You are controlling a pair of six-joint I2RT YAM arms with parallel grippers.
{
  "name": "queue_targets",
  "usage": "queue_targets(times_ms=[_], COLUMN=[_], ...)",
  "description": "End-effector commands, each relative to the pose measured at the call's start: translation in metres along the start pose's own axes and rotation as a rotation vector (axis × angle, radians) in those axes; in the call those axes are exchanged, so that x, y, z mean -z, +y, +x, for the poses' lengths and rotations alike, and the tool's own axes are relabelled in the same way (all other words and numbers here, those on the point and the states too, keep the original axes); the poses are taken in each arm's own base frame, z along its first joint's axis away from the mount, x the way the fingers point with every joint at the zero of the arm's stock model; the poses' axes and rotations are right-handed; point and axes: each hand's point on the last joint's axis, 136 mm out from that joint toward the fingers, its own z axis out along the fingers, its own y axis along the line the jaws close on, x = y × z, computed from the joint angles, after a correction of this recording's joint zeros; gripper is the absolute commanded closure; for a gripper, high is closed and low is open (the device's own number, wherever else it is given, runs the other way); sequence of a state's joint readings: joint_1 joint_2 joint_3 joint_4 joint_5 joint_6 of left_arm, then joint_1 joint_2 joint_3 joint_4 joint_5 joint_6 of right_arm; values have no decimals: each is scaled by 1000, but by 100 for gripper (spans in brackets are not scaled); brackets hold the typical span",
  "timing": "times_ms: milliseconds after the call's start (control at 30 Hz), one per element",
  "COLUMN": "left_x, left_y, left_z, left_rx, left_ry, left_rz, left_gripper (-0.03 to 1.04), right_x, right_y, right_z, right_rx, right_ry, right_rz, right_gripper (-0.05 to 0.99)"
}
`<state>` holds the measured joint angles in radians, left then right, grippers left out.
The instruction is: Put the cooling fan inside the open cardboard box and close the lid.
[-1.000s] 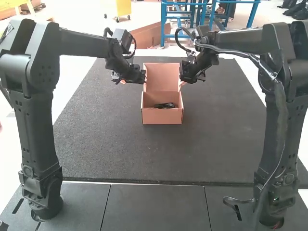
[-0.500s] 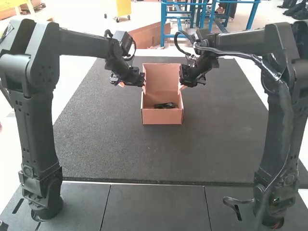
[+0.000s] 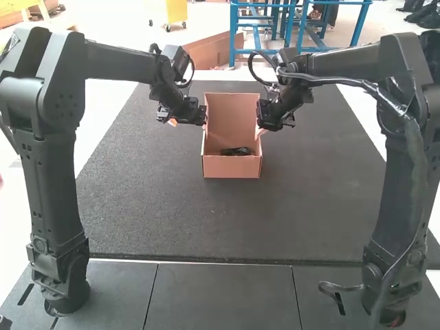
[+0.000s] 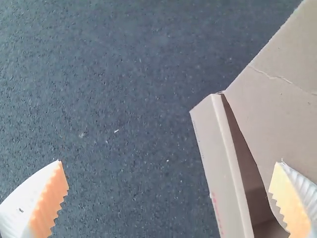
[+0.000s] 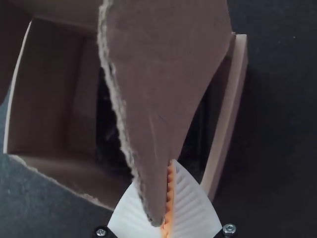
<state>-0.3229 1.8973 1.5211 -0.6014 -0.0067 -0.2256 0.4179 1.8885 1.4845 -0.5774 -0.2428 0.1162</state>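
One open cardboard box (image 3: pixel 232 166) holds the black fan (image 3: pixel 236 150).

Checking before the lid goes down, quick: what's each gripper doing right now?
Left gripper: open, holding nothing.
Right gripper: fingers shut on the box's cardboard flap.
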Motion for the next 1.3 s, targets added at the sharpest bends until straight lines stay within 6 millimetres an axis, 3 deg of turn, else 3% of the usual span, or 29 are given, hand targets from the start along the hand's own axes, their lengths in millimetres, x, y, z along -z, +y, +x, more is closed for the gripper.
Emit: queue_targets(times_ms=[0,300,767,1067,1100,1267], left_x=[23,27,33,37,37,38], left_y=[-6,-6,-4,-4,-4,-2], left_z=[-15,-13,-15,-16,-16,-11], left_rx=[-3,-1,0,-2,-2,-2], left_ry=[-61,-64,-75,-81,-80,-62], left_rz=[19,21,20,19,18,13], left_gripper=[5,5,5,5,5,5], right_x=[14,9,1,-3,-3,9], right_y=[14,1,5,-3,-4,-1], right_z=[0,11,23,30,28,-3], right_rx=[43,57,109,105,104,67], right_ry=[-22,-2,24,39,32,-60], right_rz=[-15,47,76,119,125,129], right_gripper=[95,95,95,95,91,28])
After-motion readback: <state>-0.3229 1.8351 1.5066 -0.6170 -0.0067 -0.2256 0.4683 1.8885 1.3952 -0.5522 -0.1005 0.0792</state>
